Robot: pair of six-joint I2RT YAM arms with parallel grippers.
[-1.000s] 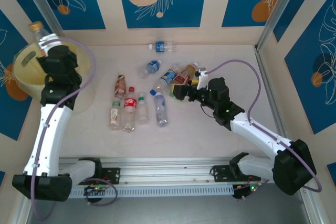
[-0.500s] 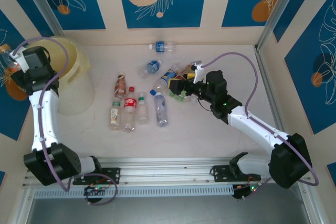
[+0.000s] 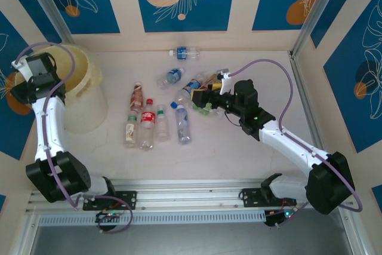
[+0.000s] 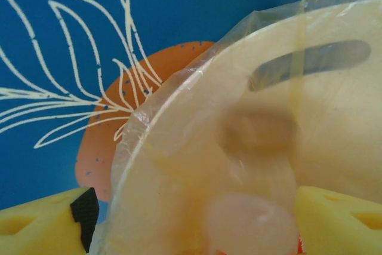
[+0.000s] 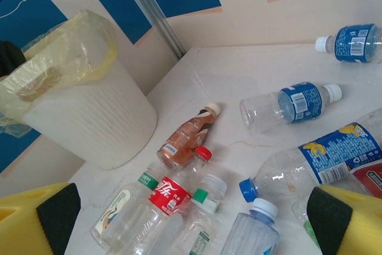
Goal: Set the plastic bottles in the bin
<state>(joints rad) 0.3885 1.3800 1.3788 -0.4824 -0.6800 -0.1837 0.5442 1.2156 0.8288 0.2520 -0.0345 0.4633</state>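
Our left fingers [image 4: 36,225] stand apart at the bin [image 4: 334,123] rim, far left, with a blurred bottle [image 4: 250,225] between them. Our right fingers [image 5: 352,219] are spread wide high above the bottles [image 5: 173,198] lying mid-desk [image 5: 227,70], right of the bin.

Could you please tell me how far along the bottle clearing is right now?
Done: cannot tell what the bin already holds. In hand: a blurred bottle sits loose between the open left fingers at the bin's rim, apparently dropping in. Left: about ten plastic bottles lie on the table, with the open right fingers hovering over one cluster.
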